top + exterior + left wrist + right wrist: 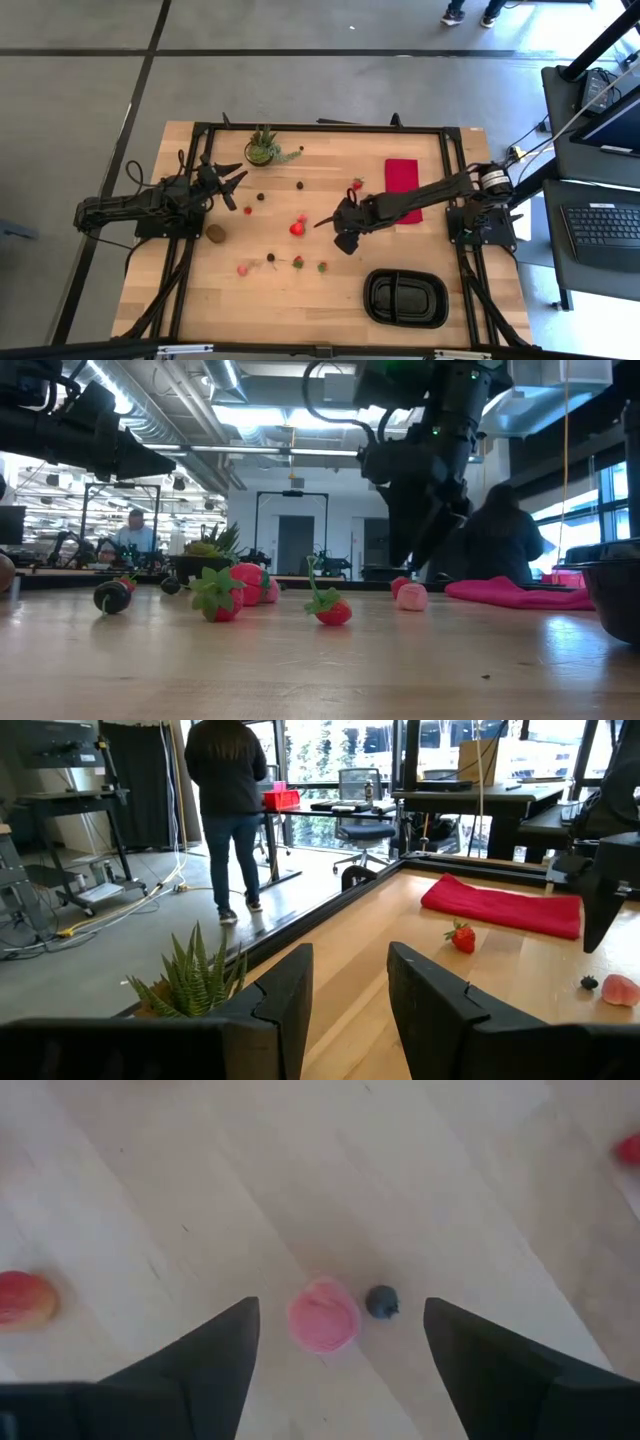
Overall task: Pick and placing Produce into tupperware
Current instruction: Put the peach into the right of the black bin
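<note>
The produce lies scattered on the wooden table: a pink round piece [323, 1316] with a dark berry [381, 1301] beside it, a red strawberry [297, 228], a brown kiwi [215, 233], and more berries and strawberries [297, 262] toward the near edge. My right gripper [340, 1312] hovers open above the pink piece and the dark berry, fingers pointing steeply down, one on either side of them and clear of both. The black tupperware [405, 298] rests on the table at the near right. My left gripper [232, 185] waits open and level at the table's left, with nothing between its fingers.
A potted green plant [263, 148] stands at the far edge and a red cloth [402, 177] lies flat at the far right. A strawberry [357, 184] sits left of the cloth. A person [228, 780] stands beyond the table, in the room.
</note>
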Tool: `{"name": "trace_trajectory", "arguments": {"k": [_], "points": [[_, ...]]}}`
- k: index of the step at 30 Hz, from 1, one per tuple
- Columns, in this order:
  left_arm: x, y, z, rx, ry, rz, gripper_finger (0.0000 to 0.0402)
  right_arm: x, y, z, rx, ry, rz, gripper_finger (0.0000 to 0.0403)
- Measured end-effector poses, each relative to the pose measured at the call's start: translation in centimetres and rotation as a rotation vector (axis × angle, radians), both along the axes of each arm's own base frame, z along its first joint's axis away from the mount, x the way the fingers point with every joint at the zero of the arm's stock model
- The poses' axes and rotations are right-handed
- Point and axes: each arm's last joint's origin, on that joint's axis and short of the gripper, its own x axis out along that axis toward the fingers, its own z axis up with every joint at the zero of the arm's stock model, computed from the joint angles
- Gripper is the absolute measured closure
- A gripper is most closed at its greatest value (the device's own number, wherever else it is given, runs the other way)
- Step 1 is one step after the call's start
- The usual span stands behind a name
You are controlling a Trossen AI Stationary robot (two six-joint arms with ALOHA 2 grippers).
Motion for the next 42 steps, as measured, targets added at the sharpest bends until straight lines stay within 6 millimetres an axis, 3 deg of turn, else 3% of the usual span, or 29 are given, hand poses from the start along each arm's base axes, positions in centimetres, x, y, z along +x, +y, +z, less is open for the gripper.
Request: {"name": "trace_trajectory", "arguments": {"k": [9, 29, 34, 42], "points": [[0.0, 0.0, 0.0, 0.0, 0.0, 0.0, 0.0278, 0.4, 0.1, -1.9, -0.004, 0.054, -0.006, 0.0119], [0.0, 0.0, 0.0, -0.001, 0.0, 0.0, 0.0278, 0.9, 0.4, -3.7, 0.085, 0.085, -0.038, 0.0122], [0.0, 0.0, 0.0, 0.0, 0.0, 0.0, 0.0278, 0.8, 0.4, -3.8, 0.089, 0.095, -0.038, 0.015], [0.0, 0.0, 0.0, 0.0, -0.001, 0.0, 0.0278, 0.8, 0.4, -3.8, 0.092, 0.094, -0.036, 0.0241]]}}
